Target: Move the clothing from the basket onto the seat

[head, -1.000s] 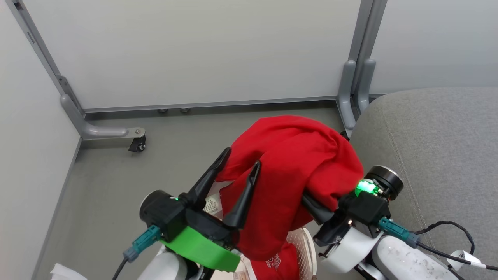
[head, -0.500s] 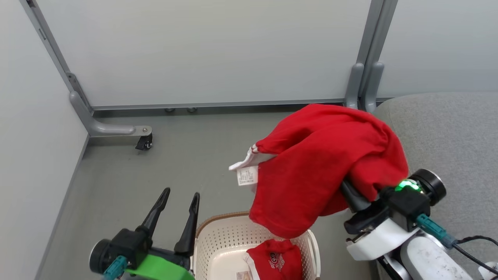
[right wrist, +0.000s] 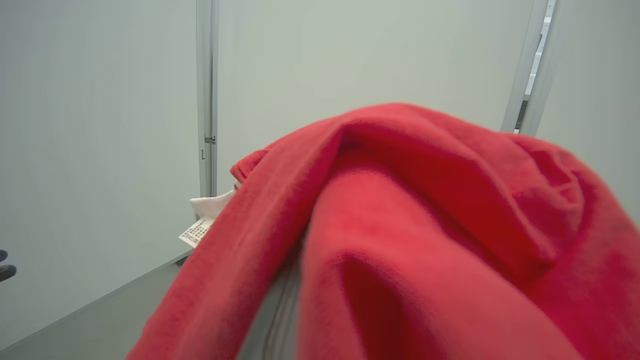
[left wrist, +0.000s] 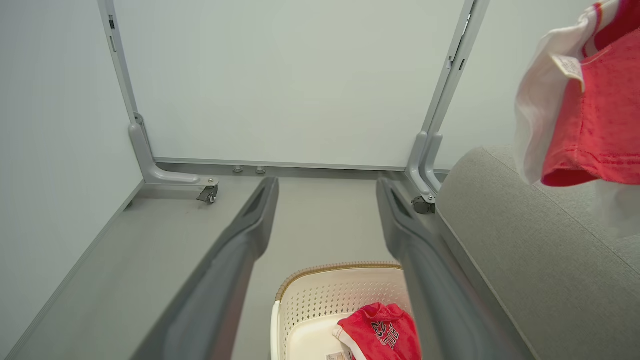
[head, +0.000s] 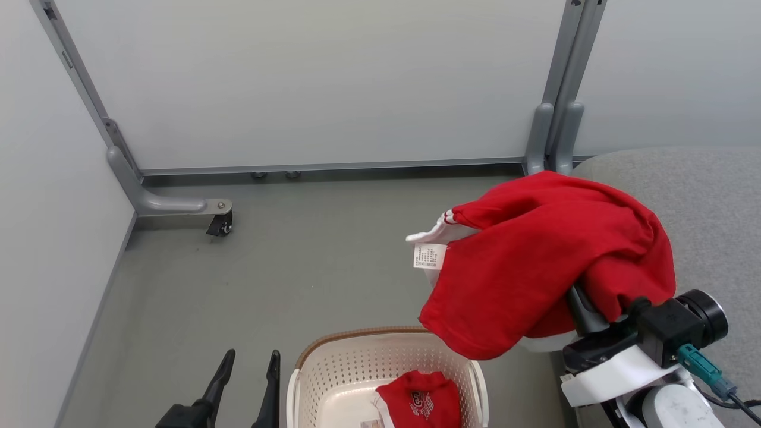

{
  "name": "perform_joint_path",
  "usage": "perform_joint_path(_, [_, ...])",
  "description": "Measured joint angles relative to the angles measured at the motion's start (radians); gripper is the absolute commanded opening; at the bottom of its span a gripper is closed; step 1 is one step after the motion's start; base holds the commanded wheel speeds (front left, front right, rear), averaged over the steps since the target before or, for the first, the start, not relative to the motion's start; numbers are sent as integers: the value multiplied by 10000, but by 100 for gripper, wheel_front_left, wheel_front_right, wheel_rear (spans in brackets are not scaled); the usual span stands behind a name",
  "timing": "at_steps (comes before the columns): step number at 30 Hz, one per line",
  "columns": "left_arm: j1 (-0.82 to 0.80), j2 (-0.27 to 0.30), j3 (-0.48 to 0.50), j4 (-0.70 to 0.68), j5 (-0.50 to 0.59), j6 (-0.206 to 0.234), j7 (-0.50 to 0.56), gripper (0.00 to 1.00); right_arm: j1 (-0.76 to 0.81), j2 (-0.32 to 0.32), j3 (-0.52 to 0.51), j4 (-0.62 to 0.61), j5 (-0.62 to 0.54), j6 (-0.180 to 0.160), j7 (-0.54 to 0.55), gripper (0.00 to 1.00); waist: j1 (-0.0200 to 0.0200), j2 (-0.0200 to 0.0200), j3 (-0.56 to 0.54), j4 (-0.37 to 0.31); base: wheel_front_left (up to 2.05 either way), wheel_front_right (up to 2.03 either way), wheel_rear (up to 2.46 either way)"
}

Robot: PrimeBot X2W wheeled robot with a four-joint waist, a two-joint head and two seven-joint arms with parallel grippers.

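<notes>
I'm looking into a corner of pale grey wall panels [head: 327, 77] held in grey metal posts [head: 556, 119], over a bare dull grey floor [head: 297, 267]. The light-grey seat [head: 707, 208] comes in from the right and is cut off by the frame edge, so I can't see how far it runs. In front of its left edge the red garment [head: 553, 261] hangs in the air off my right gripper [head: 585, 315]. Its fingers are buried in the cloth and closed tight on it. In the head view the lowest fold overlaps the basket's far right corner, and the right wrist view is mostly red fabric. The cream basket [head: 357, 351] with its brown rim stands on the floor just left of the seat, its near half cut off at the bottom edge. A second garment [head: 422, 401] lies crumpled inside it. My left gripper [head: 251, 355] sits low beside the basket's left side, fingers [left wrist: 260, 210] spread apart with nothing between them. One post's foot ends in a small black caster [head: 220, 224]. White lettering shows on the second garment, but it is too creased and tilted for me to read. The white tag [head: 429, 255] on the lifted piece carries print too fine to make out. Only a scrap of a paper label [head: 371, 423] on the basket bottom is in view.
</notes>
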Motion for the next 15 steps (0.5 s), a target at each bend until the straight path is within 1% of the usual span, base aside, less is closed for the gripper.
perform_joint_path(3, [74, -29, 151, 23, -44, 0, 0, 100, 117, 23, -46, 13, -17, 0, 0, 0, 0, 0, -27, -51, 0, 0, 0])
perform_joint_path(9, [290, -50, 140, -33, -33, 0, 0, 100, 168, 46, -21, 58, -17, 0, 0, 0, 0, 0, -78, -164, 0, 0, 0])
perform_joint_path(15, [407, -54, 38, -29, -286, 0, 0, 100, 167, 58, -46, 58, -15, 0, 0, 0, 0, 0, -80, -180, 0, 0, 0])
